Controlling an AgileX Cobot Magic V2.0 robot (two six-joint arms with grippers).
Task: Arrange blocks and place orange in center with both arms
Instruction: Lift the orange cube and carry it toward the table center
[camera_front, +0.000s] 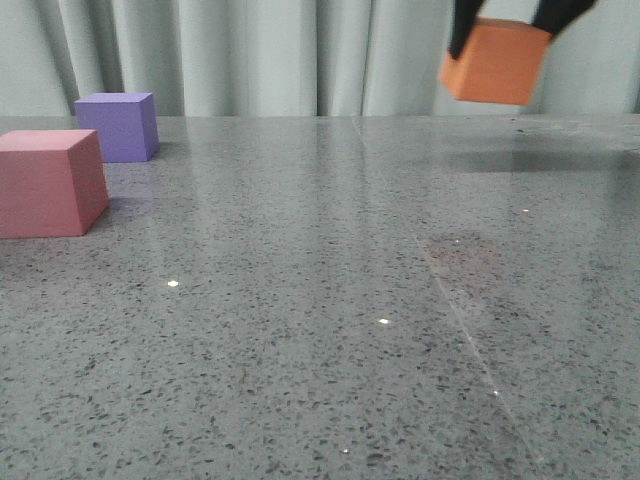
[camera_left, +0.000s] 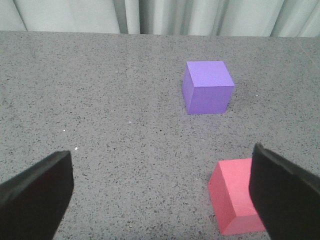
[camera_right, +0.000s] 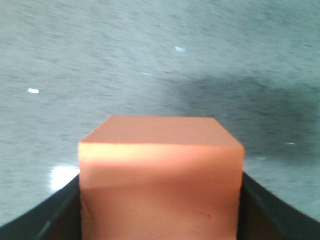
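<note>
Our right tool (camera_front: 510, 25) grips the matte orange foam cube (camera_front: 497, 62) high above the grey speckled bench (camera_front: 330, 300), on its right side. The pink foam cube (camera_front: 50, 182) and purple foam cube (camera_front: 120, 125) sit far left, near our open, empty left tool (camera_left: 160, 192).

Even, fairly bright overhead light fills all three views. In the front view the polished desk (camera_front: 300, 330) shows small white glints near centre and a soft dark shadow at 2 o'clock under the raised orange cube (camera_front: 497, 62), whose edges are slightly smeared. The pink cube (camera_front: 48, 182) and purple cube (camera_front: 120, 125) are sharp, with faint shadows. The left wrist view is crisp. The right wrist view is blurred, with a glare patch at 8 o'clock.
</note>
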